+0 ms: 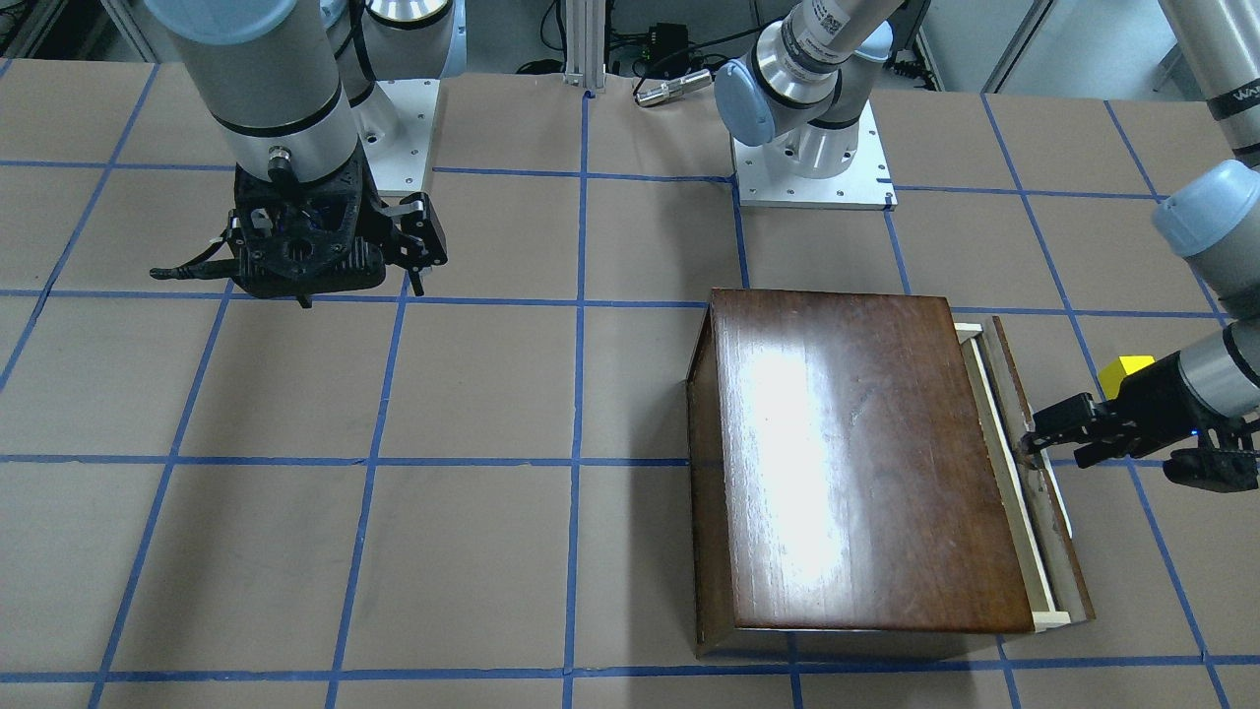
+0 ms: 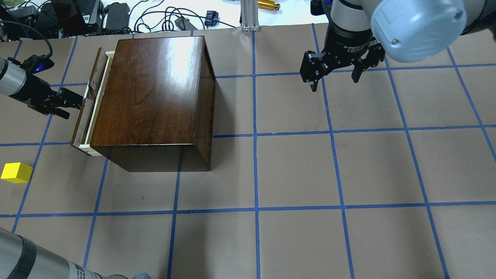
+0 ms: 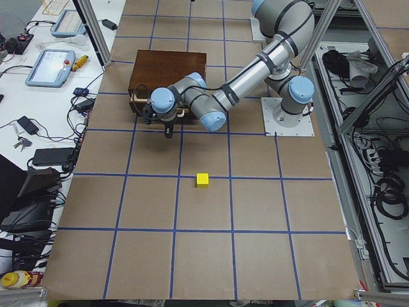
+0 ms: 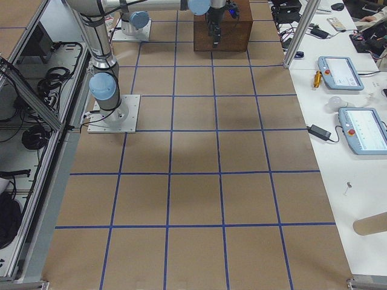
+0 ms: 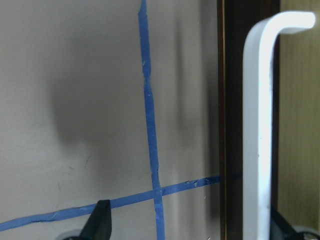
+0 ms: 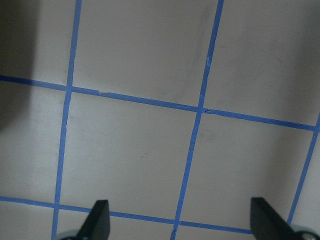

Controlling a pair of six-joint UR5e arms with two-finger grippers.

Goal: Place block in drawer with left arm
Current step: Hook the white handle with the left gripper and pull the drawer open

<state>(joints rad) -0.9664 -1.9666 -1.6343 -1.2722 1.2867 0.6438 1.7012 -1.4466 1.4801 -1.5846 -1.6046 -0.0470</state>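
The yellow block [image 2: 16, 173] lies on the table to the left of the cabinet, apart from both grippers; it also shows in the front view [image 1: 1125, 372] and the left side view [image 3: 202, 180]. The dark-brown cabinet [image 2: 151, 89] has its drawer [image 2: 88, 104] pulled out a little, with a strip of pale wood showing. My left gripper [image 2: 73, 107] is open at the drawer's front panel [image 1: 1024, 473]. In the left wrist view the white pull [image 5: 257, 130] stands between the jaws, close to the right finger. My right gripper [image 2: 334, 83] is open and empty above the table, far to the right.
The table is brown paper with a blue tape grid [image 2: 255, 135]. Cables and devices [image 2: 116, 15] lie past its far edge. The two arm bases [image 1: 812, 167] stand at the robot's side. Tablets [image 4: 354, 121] rest on a side bench.
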